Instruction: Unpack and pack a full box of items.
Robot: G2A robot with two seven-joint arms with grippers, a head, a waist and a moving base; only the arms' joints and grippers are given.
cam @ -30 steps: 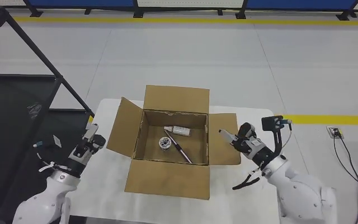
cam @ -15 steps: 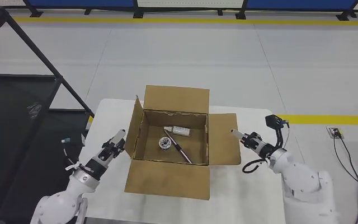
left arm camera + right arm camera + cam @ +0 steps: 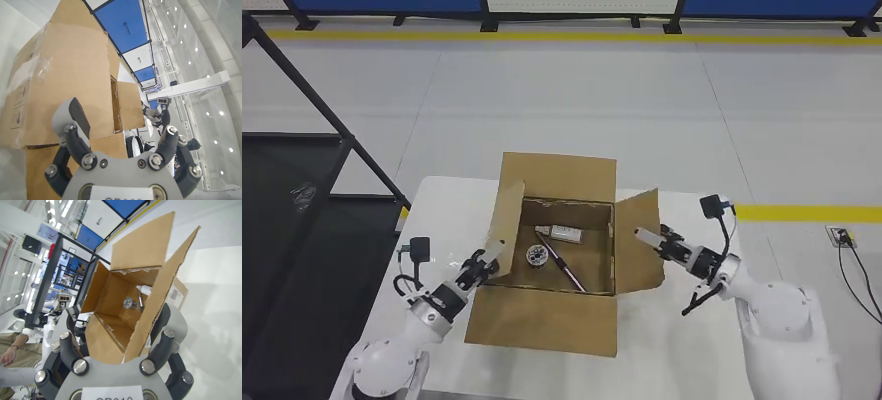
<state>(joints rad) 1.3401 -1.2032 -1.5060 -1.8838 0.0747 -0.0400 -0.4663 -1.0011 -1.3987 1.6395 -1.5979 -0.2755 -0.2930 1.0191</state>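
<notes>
An open cardboard box (image 3: 542, 320) stands mid-table. In it lie a white bottle (image 3: 564, 233), a dark pen (image 3: 564, 263) and a small shiny round piece (image 3: 538, 255). My left gripper (image 3: 485, 264) is open against the outside of the left flap (image 3: 504, 225), which stands almost upright. My right gripper (image 3: 647, 238) is open and straddles the edge of the raised right flap (image 3: 637, 240). The right wrist view has that flap (image 3: 170, 275) between the fingers (image 3: 66, 321), with the bottle (image 3: 145, 289) and round piece (image 3: 129, 303) inside. The left wrist view looks along the box (image 3: 66, 75) past the open gripper (image 3: 121, 107).
The box sits on a white table (image 3: 682, 330) with bare room at its left and right ends. A black metal frame (image 3: 342, 140) and a dark panel (image 3: 292, 230) stand off the table's left side. The rear flap (image 3: 557, 175) lies folded back.
Both arms have moved inward to the box. The left and right flaps, lying spread outward before, have swung up, the left to near upright, the right only partly.
</notes>
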